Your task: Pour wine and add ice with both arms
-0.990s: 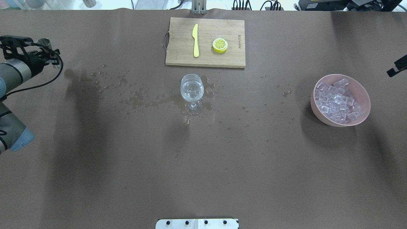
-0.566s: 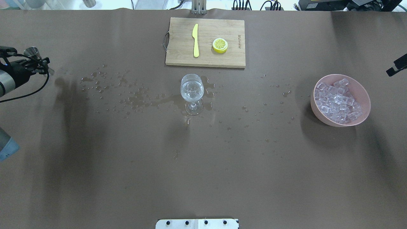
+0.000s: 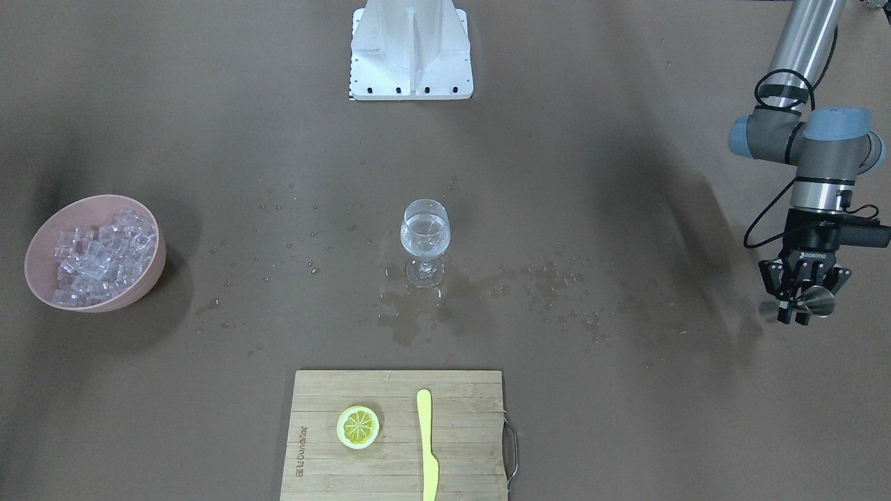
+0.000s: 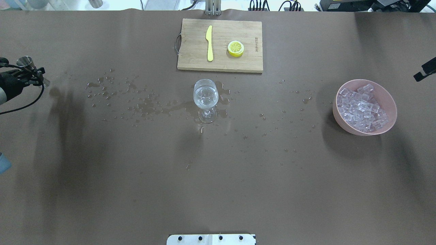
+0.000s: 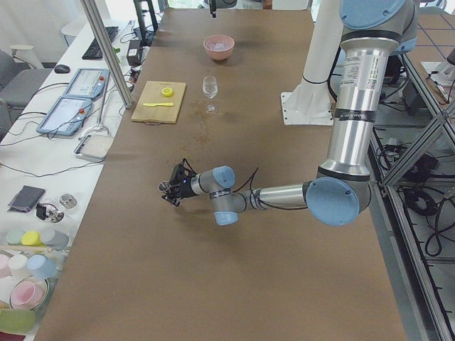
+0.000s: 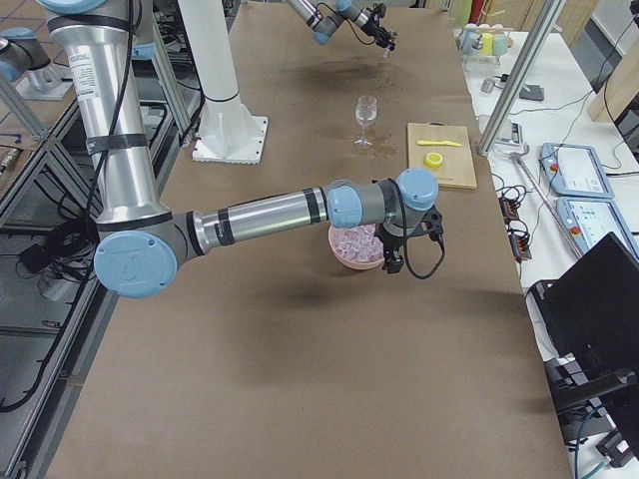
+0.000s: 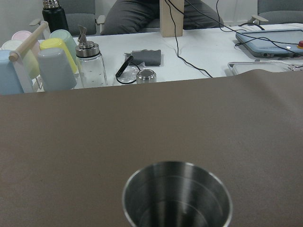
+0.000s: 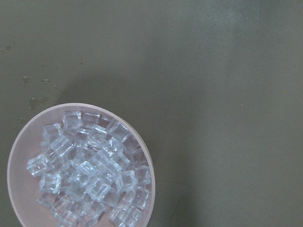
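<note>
Diffuse overhead lighting is recorded on the matte brown worktop [image 4: 136, 204]. Broad soft-edged shadow bands are noted toward both ends, another beside the round pink bowl [image 4: 386, 92]. Glints are observed on the small clear ice cubes [image 8: 90, 175] and clear stemmed glass [image 4: 205, 95], a dull sheen inside the brushed steel cup [image 7: 177, 201]. The strip beyond the far edge is washed out.

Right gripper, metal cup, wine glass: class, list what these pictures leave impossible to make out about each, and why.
Right gripper: open, but exact gap unknown; exterior right view shows it small and dark by the pink bowl.
Metal cup: contents unclear; left wrist view's lower edge cuts off its shadowed inside.
Wine glass: whether any ice is inside; clear on clear, too small in every view.
</note>
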Controlling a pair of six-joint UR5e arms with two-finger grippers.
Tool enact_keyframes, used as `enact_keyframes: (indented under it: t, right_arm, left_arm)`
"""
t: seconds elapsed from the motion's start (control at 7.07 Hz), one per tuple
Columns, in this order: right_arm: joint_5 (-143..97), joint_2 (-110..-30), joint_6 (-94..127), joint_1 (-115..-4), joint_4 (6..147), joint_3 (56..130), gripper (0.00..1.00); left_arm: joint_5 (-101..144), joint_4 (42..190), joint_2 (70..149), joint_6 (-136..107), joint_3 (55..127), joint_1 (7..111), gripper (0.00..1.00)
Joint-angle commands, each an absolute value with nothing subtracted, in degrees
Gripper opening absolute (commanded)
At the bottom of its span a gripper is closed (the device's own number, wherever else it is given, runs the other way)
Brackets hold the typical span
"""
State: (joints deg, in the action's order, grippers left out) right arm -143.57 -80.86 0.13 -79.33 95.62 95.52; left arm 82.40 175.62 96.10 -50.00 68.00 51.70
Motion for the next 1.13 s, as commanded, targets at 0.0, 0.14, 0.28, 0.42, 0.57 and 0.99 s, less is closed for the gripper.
enact_keyframes:
  t: [0.0,0.14,0.28,0.42,0.57,0.99]
  right_arm:
    - [-143.5,-80.8,0.4,-79.2,95.6,95.4,1.0]
    - [-143.5,-80.3,0.4,-79.1,95.6,95.4,1.0]
    - [-143.5,-80.2,0.4,-79.0,95.6,95.4,1.0]
    - [-143.5,-80.1,0.4,-79.0,95.7,95.4,1.0]
    - [-143.5,-79.7,1.2,-79.0,95.6,95.4,1.0]
    - [-143.4,-78.3,3.4,-78.3,95.2,95.8,1.0]
  left_arm:
    - [82.4,176.0,95.9,-50.0,68.0,51.7,0.98]
    - [82.4,176.0,95.6,-49.9,68.4,51.7,0.98]
    - [82.3,175.8,94.7,-49.9,69.5,51.7,0.98]
    - [82.4,175.7,93.6,-50.0,70.0,51.6,0.98]
    - [82.9,175.8,92.3,-50.1,70.4,51.6,0.98]
    - [98.6,175.3,82.3,-50.0,79.5,52.4,0.97]
